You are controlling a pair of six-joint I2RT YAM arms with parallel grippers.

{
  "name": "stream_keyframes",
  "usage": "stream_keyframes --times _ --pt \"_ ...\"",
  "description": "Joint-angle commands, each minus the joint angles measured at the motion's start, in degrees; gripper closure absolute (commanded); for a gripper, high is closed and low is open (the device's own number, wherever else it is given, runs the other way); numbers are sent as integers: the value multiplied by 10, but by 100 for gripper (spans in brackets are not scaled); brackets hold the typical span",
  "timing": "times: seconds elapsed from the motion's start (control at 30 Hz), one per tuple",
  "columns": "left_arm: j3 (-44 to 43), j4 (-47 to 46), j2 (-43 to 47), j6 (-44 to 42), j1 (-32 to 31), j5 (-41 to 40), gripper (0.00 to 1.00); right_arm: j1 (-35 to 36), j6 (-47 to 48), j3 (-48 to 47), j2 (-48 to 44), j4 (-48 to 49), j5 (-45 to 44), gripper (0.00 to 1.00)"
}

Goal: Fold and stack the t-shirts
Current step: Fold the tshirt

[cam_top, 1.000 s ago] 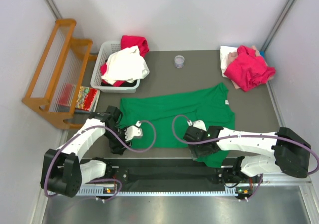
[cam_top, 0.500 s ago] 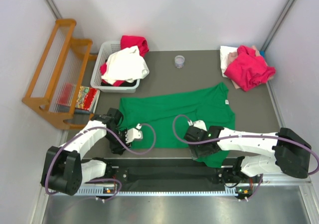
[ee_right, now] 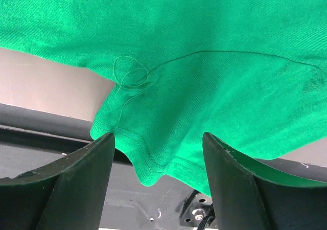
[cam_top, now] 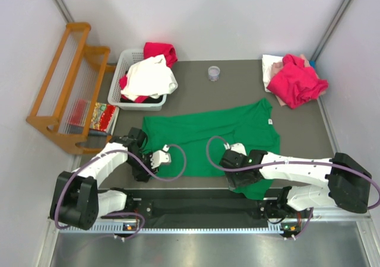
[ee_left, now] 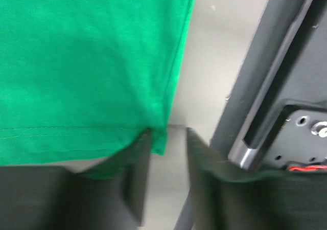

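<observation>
A bright green t-shirt (cam_top: 214, 137) lies spread flat across the middle of the table. My left gripper (cam_top: 161, 158) sits low at its near left corner. In the left wrist view the gripper (ee_left: 167, 136) is open a narrow gap, with the shirt's corner (ee_left: 159, 138) at the fingertips and nothing pinched. My right gripper (cam_top: 235, 172) is at the shirt's near edge. In the right wrist view it (ee_right: 158, 138) is wide open, with a hanging hemmed fold of the green shirt (ee_right: 153, 163) between the jaws. A magenta-red t-shirt (cam_top: 297, 80) lies crumpled on pale shirts at the back right.
A white basket (cam_top: 127, 60) at the back left holds a white t-shirt (cam_top: 148, 77) and a red one (cam_top: 161, 50). A small clear cup (cam_top: 214, 73) stands at the back centre. A wooden rack (cam_top: 62, 83) stands off the table's left side. A black rail (ee_left: 276, 76) runs along the near edge.
My left gripper has shifted slightly at the shirt's near left corner. The right arm and the shirt have barely moved.
</observation>
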State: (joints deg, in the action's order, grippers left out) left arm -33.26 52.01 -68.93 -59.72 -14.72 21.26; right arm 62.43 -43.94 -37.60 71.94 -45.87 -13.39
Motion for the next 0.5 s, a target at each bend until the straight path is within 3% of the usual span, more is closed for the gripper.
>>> stream_keyframes --times 0.0,0.03,0.2,0.37,0.4,0.47 --pt "16 -52 -6 8 -2 8 51 -5 3 -11 -15 15 2 31" --pt "19 -55 5 9 -2 6 45 -5 3 -10 -15 17 5 31" --pt "44 -80 25 0 -2 -14 43 -5 4 -6 -14 23 6 31" --pt "45 -91 -7 9 -2 -25 64 -4 4 -5 -15 27 9 33" --pt "47 -93 -9 8 -2 -27 72 -5 4 -5 -15 28 9 32" --pt "48 -101 -13 11 -2 -31 76 -6 3 -2 -18 27 9 35"
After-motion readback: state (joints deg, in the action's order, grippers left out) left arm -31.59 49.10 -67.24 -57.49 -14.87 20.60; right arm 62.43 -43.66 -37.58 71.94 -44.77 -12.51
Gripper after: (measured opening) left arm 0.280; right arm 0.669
